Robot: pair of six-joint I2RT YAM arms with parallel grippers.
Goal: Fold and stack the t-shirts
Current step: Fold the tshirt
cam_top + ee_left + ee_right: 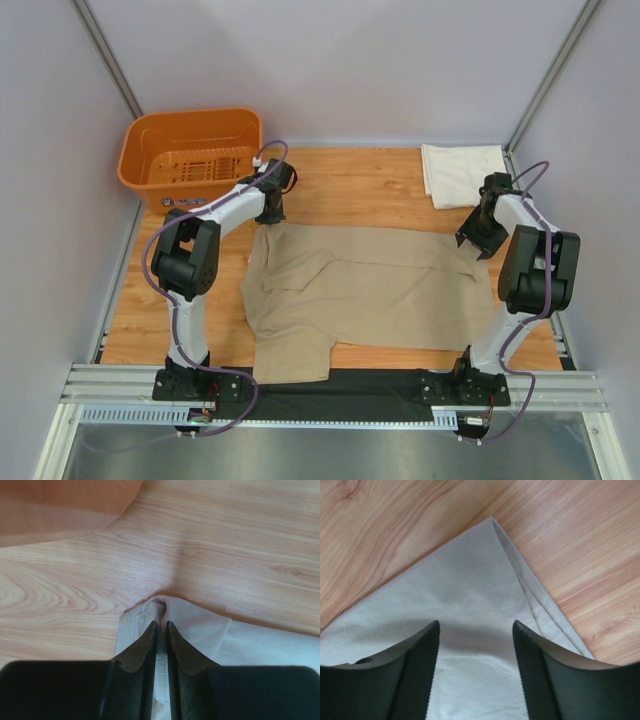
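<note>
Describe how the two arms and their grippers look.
The left arm and right arm have white links, bulky black joint housings and looping purple cables. The left gripper and right gripper have matte black fingers tapering to thin tips.

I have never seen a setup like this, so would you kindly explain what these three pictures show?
It is a pair of robot arms bolted to the near edge of a wooden table. The wide picture looks down from above and behind them; the other two come from a camera on each wrist, with the dark jaws at the bottom. A tan shirt lies spread out, a folded cream shirt sits at the far right corner, and an orange basket at the far left. The left arm has its jaws pinched on the tan shirt's far left corner. The right arm holds nothing: its jaws stand open over the shirt's right corner.
</note>
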